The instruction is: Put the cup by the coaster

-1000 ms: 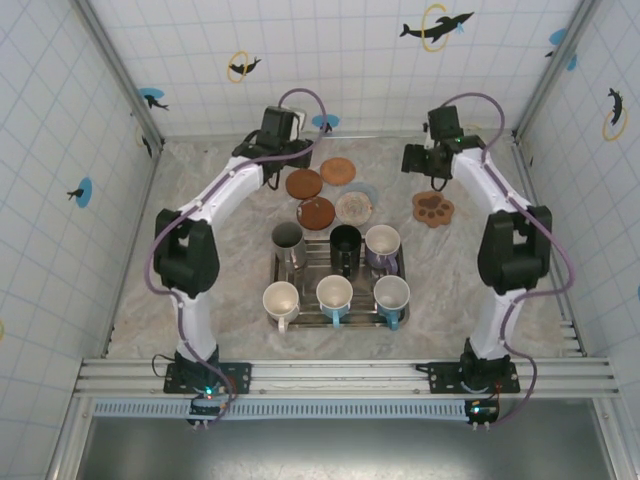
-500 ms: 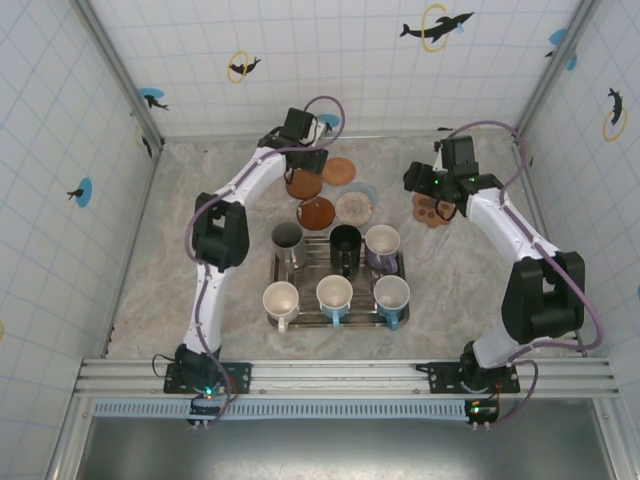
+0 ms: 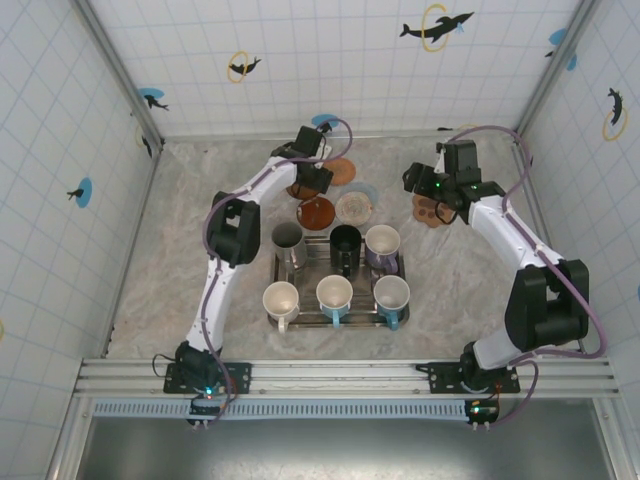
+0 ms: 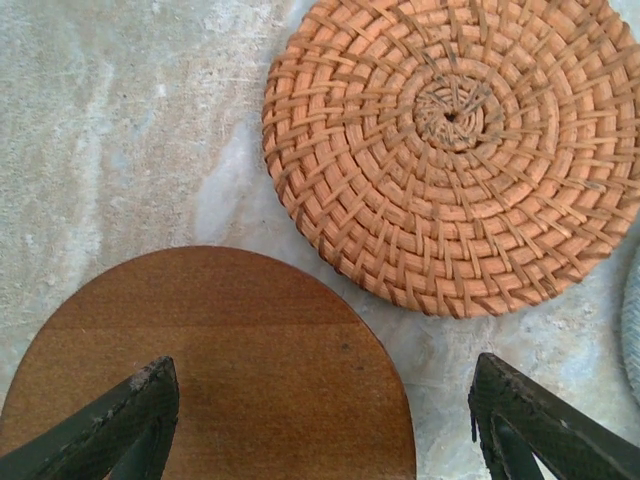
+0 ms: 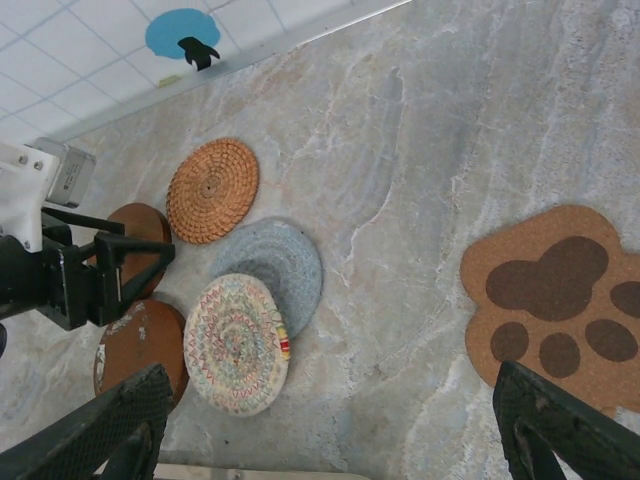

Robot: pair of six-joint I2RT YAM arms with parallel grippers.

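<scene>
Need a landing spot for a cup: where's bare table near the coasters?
Bare table lies between the grey-blue coaster and the paw coaster, and left of the tray. The round coasters crowd together, some overlapping.

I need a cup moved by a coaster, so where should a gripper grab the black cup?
Probably the far rim of the black cup, from above, one finger inside. It stands upright and open in the tray, with the steel cup and purple cup close on either side, so straddling it looks tight.
</scene>
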